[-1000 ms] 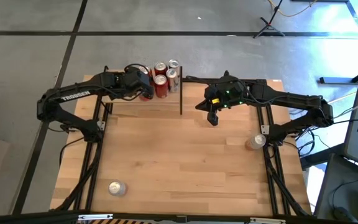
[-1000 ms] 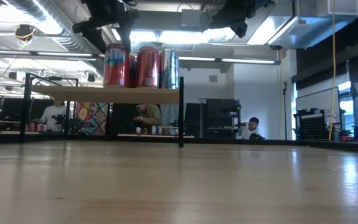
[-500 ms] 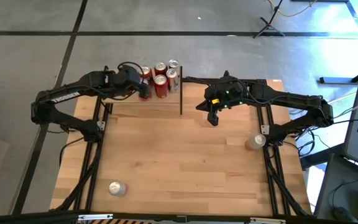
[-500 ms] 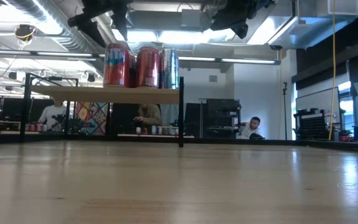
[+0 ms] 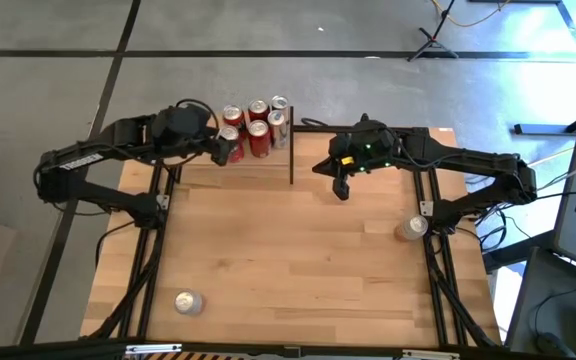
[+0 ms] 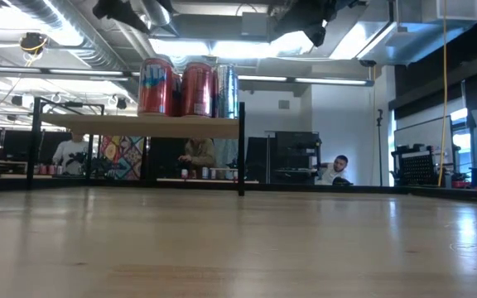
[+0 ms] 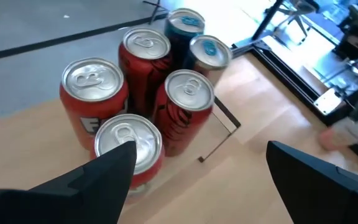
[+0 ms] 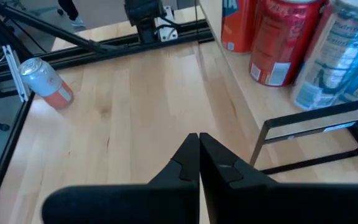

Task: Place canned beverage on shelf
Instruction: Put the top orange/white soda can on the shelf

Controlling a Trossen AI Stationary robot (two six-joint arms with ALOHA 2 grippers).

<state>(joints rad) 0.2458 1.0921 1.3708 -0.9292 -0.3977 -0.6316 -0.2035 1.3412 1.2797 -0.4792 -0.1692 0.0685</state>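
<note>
High view, cans upright on shelf

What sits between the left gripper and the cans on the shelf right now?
Nothing. In the left wrist view the open left gripper has its fingers just short of the nearest can; other cans stand right beside it.

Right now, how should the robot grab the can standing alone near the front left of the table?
That can stands upright with bare tabletop all around, so I'd grip its round side wall about halfway up, fingers on opposite sides. Coming from above or from the left arm's side looks easiest, since the open left gripper is on that side.
</note>
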